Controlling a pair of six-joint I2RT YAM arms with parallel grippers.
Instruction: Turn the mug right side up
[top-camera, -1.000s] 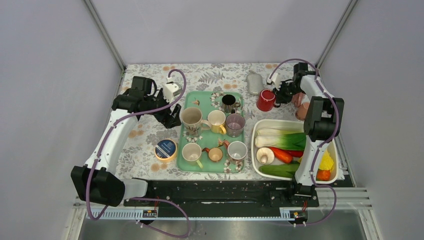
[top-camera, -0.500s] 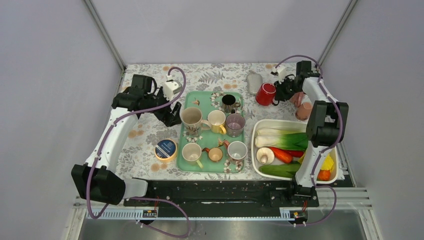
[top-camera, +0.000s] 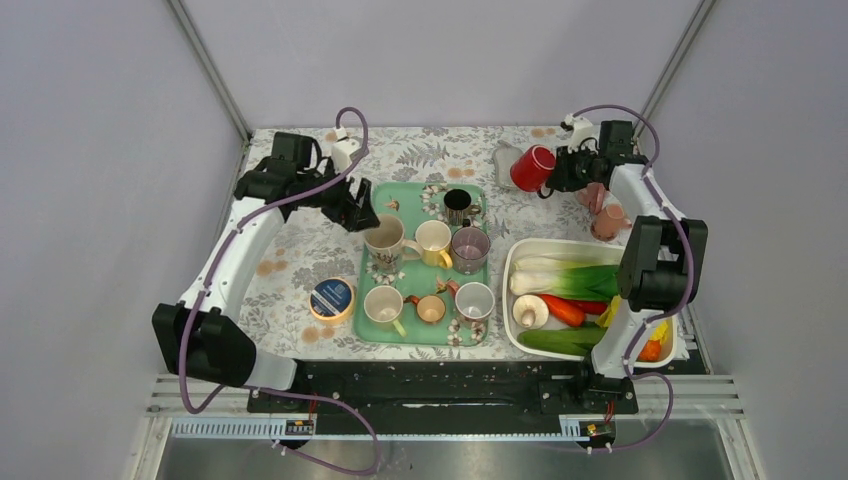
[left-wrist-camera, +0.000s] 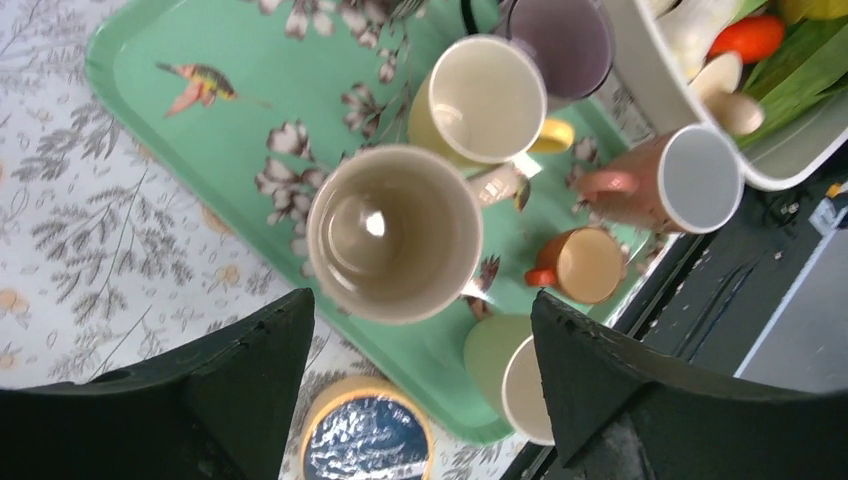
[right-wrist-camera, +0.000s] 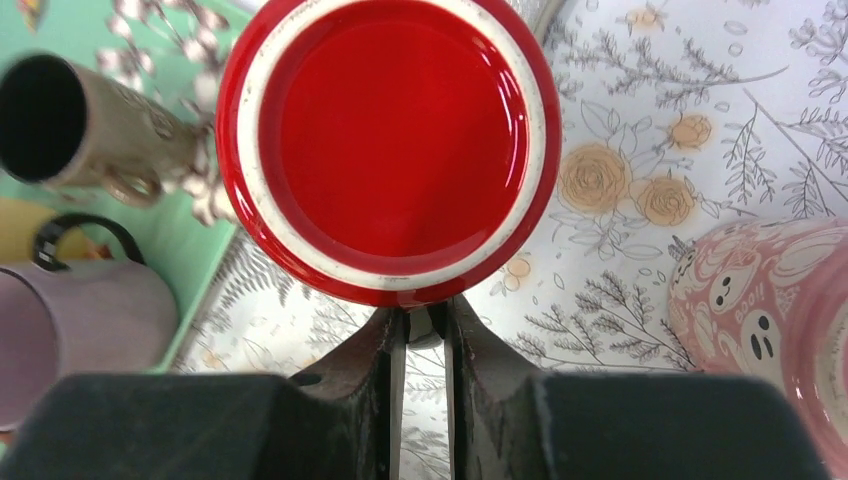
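Your right gripper (right-wrist-camera: 420, 318) is pinched almost shut on something tucked under the glossy red ceramic mug (right-wrist-camera: 388, 150). It looks like the handle, though the mug's body hides it. The mug's base, red with a white foot ring, faces the right wrist camera squarely. In the top view you can see the red mug (top-camera: 533, 167) tipped on its side at the far right of the floral tablecloth (top-camera: 290, 270). It sits beyond the green flowered tray (top-camera: 400, 195) and near a pink ghost-patterned mug (right-wrist-camera: 770, 290). Your left gripper (left-wrist-camera: 420, 300) has its fingers spread wide and holds nothing. It hangs over the big beige mug (left-wrist-camera: 393, 232), which stands mouth up on the tray.
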